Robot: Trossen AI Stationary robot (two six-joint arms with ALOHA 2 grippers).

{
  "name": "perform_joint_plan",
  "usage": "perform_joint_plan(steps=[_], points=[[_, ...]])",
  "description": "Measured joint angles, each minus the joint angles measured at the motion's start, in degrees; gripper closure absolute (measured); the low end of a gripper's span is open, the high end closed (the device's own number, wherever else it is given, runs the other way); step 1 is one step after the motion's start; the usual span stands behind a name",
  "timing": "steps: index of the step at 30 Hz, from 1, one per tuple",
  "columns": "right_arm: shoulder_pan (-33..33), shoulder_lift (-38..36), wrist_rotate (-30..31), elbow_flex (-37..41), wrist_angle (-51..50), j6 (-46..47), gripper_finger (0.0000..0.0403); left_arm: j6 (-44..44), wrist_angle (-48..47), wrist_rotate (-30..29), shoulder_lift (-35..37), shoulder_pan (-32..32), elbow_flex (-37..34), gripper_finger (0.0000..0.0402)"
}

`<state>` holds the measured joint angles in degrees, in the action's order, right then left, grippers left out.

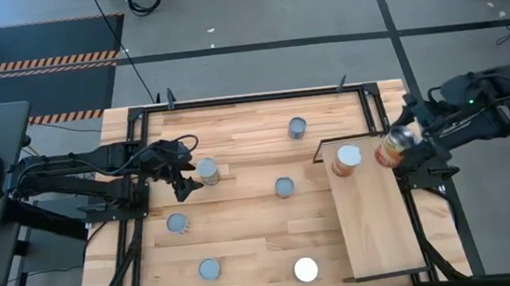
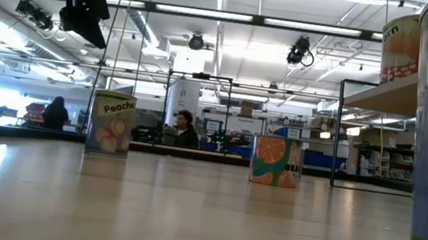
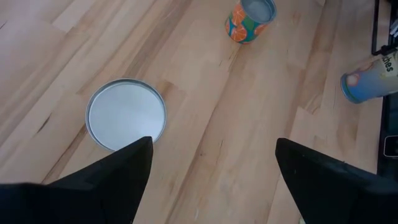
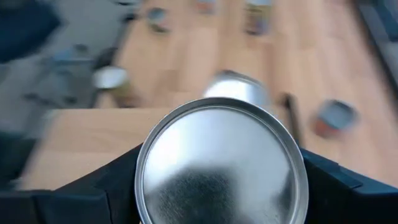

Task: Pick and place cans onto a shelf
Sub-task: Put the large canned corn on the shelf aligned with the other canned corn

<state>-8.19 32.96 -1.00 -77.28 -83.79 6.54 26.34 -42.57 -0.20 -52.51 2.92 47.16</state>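
Note:
My right gripper is shut on an orange-sided can at the far right edge of the pale shelf board. One can stands on the shelf's far end. My left gripper is open and empty above the tabletop, just beside a silver-topped can. In the left wrist view the open fingers hang over bare wood, with a can top beside one finger. Several more cans stand on their bases on the table, such as one at the far side and a white one. My right gripper pinches the can's side wall between its two fingers, one on each side, with the round metal top facing the wrist camera. The arm reaches in from the table's right. The can is lifted clear and tilted, its orange side showing from above.
Other cans stand mid-table and near left. A black metal frame runs round the table's edge. In the low view the shelf is raised, with a can on it. People show in the room behind.

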Motion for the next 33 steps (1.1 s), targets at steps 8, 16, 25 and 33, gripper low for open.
perform_joint_plan(steps=[8, 16, 25, 33], points=[[0.0, -4.0, 4.9, 10.9, 1.6, 6.9, 0.0087, 0.0, 0.0, 0.0, 0.0, 0.0, 0.0, 0.0056], [0.0, -13.1, 7.7, 20.1, 8.0, 8.1, 0.0083, 0.0, 0.0, 0.0, 0.0, 0.0, 0.0, 0.0056], [0.0, -14.7, 7.3, 26.8, 8.1, 7.6, 0.0058, 0.0, 0.0, 0.0, 0.0, 0.0, 0.0, 0.0056], [0.0, -11.4, 8.4, 23.2, 7.2, 4.3, 0.004, 0.0, 0.0, 0.0, 0.0, 0.0, 0.0, 0.0056]])
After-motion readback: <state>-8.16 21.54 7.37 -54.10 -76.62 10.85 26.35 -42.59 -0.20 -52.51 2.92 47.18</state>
